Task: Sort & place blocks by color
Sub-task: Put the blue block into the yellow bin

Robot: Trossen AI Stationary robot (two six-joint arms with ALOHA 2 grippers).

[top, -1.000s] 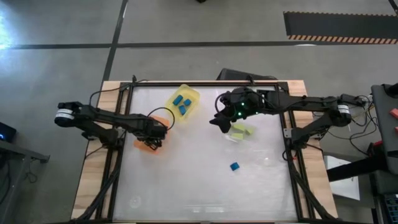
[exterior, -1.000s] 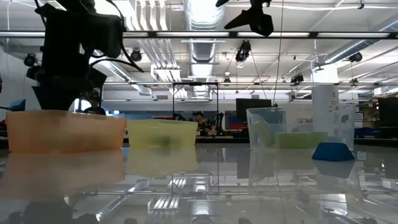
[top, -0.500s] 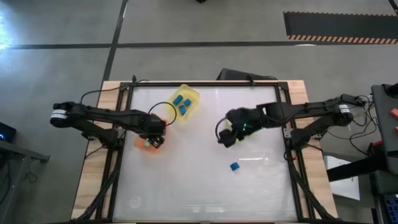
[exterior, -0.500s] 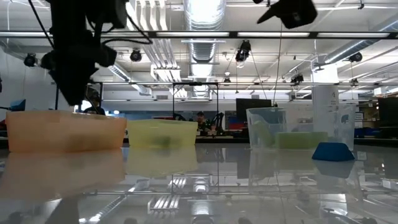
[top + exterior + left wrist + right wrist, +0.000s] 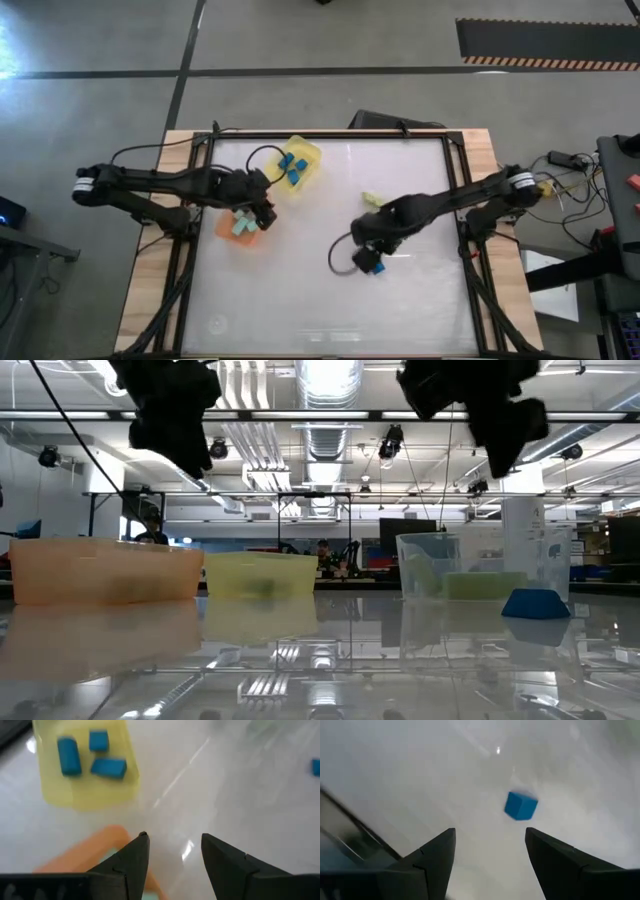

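Three dark blue blocks (image 5: 292,167) are lying in the yellow bin (image 5: 307,152) at the far side of the bench (image 5: 300,290). One loose dark blue block (image 5: 521,805) is sitting alone on the bench, directly ahead of the right gripper (image 5: 490,847), whose fingers are being held apart and empty above it. Light teal blocks (image 5: 241,227) are resting in the orange bin (image 5: 224,230); their number cannot be counted. The left gripper (image 5: 172,851) is being held apart and empty between the two bins.

dark blue blocks (image 5: 90,754) binned, one (image 5: 521,805) loose
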